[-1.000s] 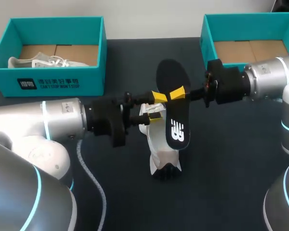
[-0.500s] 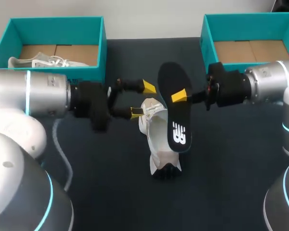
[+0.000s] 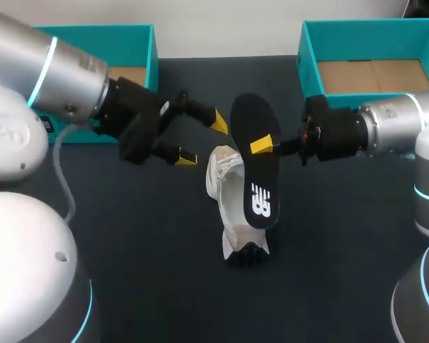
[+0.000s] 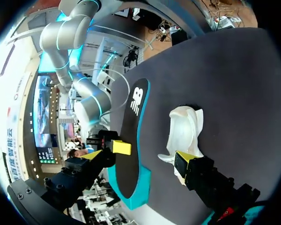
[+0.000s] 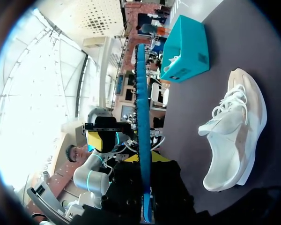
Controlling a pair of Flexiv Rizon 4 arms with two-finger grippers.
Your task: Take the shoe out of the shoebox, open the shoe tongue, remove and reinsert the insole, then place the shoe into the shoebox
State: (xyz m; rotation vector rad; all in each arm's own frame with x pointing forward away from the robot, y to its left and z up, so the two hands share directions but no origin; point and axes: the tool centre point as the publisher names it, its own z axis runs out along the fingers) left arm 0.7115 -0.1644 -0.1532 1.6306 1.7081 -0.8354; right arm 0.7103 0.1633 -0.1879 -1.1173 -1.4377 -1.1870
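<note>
My right gripper (image 3: 261, 145) is shut on the black insole (image 3: 254, 171) and holds it in the air, tilted over the white shoe (image 3: 227, 207). The shoe rests on the dark table just below it. In the right wrist view the insole (image 5: 141, 108) runs edge-on between my fingertips (image 5: 144, 158), with the shoe (image 5: 234, 131) off to one side. My left gripper (image 3: 204, 140) hangs open to the left of the insole and touches nothing. From the left wrist, the insole (image 4: 130, 140) and the shoe (image 4: 185, 129) lie ahead of the spread left gripper (image 4: 152, 152).
A teal shoebox (image 3: 146, 43) stands at the far left, partly hidden behind my left arm. A second teal shoebox (image 3: 307, 53) with a bare cardboard floor stands at the far right. The left box (image 5: 185, 51) also shows in the right wrist view.
My left gripper has opened wide and drawn back up and to the left, away from the shoe and insole. The right gripper has kept the insole almost in place.
</note>
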